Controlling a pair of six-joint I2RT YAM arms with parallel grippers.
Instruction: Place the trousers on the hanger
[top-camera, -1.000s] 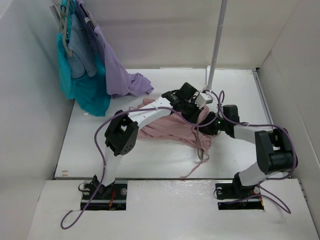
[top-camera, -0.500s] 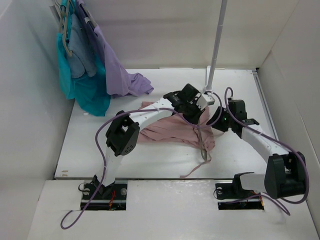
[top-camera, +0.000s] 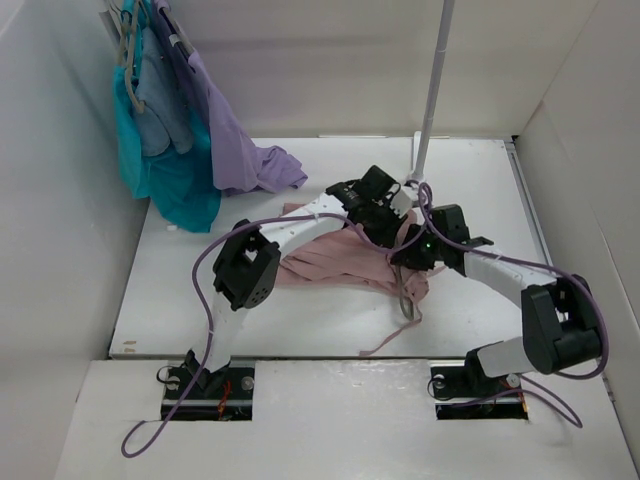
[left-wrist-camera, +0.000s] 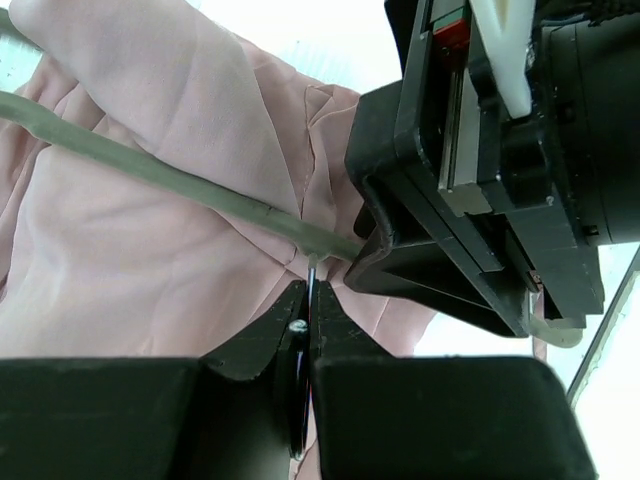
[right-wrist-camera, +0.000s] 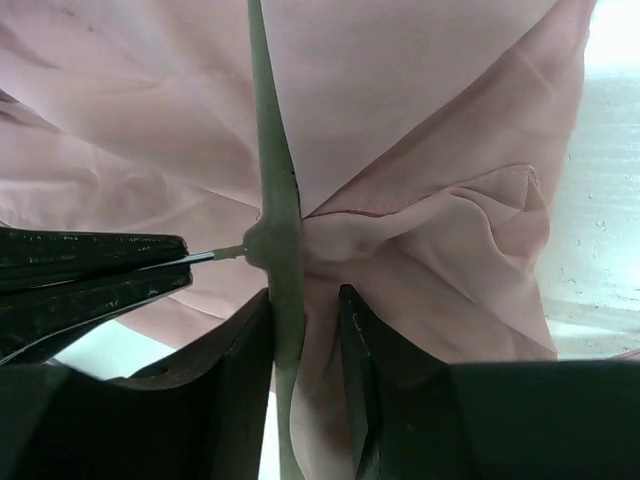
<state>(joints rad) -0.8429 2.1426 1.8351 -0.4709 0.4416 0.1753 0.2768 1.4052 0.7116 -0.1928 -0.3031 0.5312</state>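
Note:
The dusty-pink trousers (top-camera: 330, 262) lie crumpled mid-table, one drawstring trailing toward the front edge. The grey hanger (top-camera: 404, 300) lies over them, with one end sticking out at the near right. In the left wrist view my left gripper (left-wrist-camera: 310, 290) is shut on the hanger's thin hook wire, and the hanger's bar (left-wrist-camera: 150, 170) runs across the trousers (left-wrist-camera: 150, 250). My right gripper (right-wrist-camera: 305, 293) is open, its jaws astride the hanger bar (right-wrist-camera: 278, 200) and a fold of trousers (right-wrist-camera: 430, 250). The bar rests against one finger. From above, the left gripper (top-camera: 385, 215) and the right gripper (top-camera: 408, 252) sit close together.
A teal garment (top-camera: 165, 190) and a lilac garment (top-camera: 240, 150) hang on pale hangers at the back left, the lilac one trailing onto the table. A grey pole (top-camera: 432, 90) rises from a base (top-camera: 415, 182) behind the grippers. White walls enclose the table (top-camera: 200, 300).
The right gripper pulled back to the right half a second ago and has now returned to the hanger and trousers. The left gripper has stayed put on the hook.

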